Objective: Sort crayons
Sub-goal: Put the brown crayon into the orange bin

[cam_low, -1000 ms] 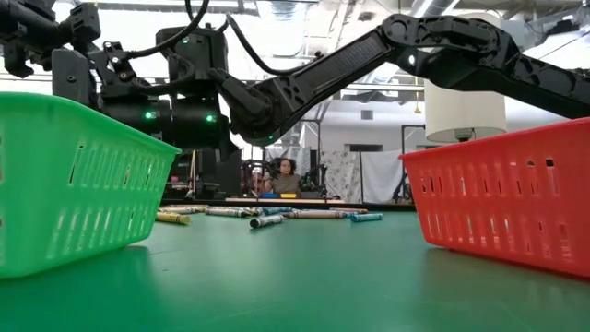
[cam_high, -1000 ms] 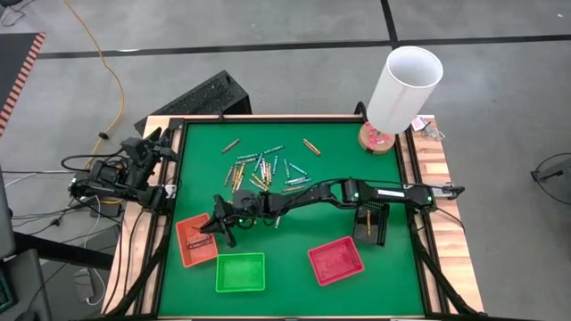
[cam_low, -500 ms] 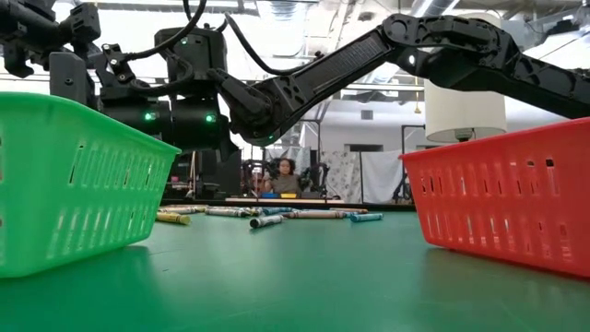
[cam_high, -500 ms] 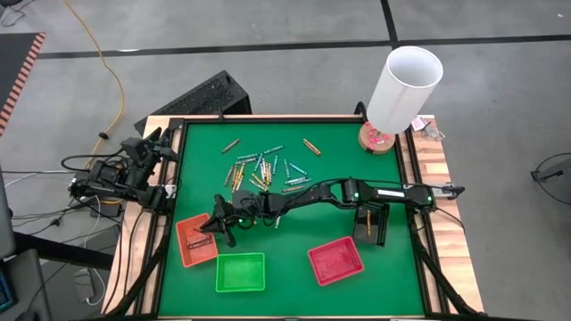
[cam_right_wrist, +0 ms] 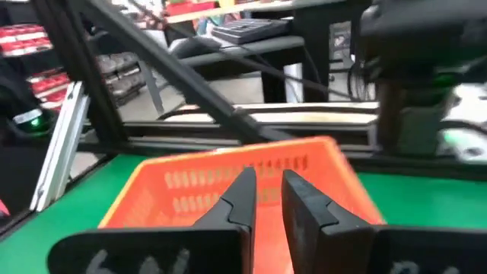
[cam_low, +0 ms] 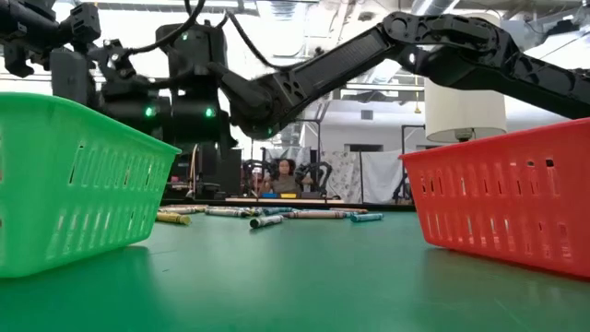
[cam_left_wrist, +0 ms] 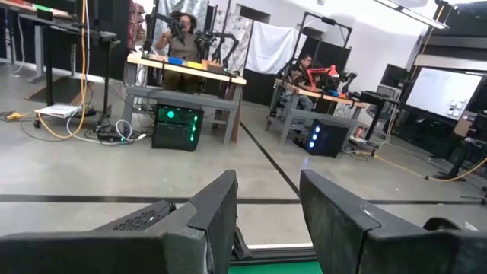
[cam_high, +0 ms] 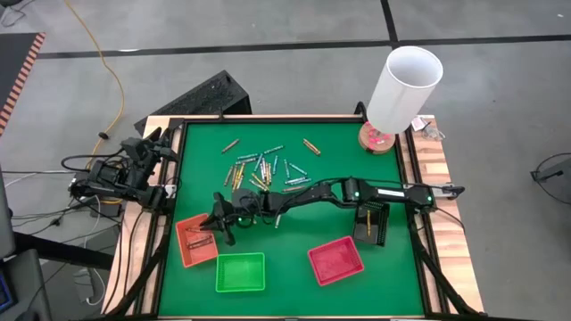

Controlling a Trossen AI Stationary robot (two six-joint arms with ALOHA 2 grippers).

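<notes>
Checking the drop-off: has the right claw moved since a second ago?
Barely: in the high view the right claw remains over the orange tray's upper right corner, though its fingers have parted slightly.

1. The high view looks straight down from well above, taking in the whole green table [cam_high: 294, 214], both arms and the grey floor around.
2. The low view sits at table-top height, close behind the green tray [cam_low: 74, 180] and red tray [cam_low: 507, 198], facing level across the table into the room.
3. The left wrist view looks past its own fingers [cam_left_wrist: 217, 217] off the table into the room.
4. The right wrist view looks close onto the orange tray [cam_right_wrist: 243, 179], also seen from above.
</notes>
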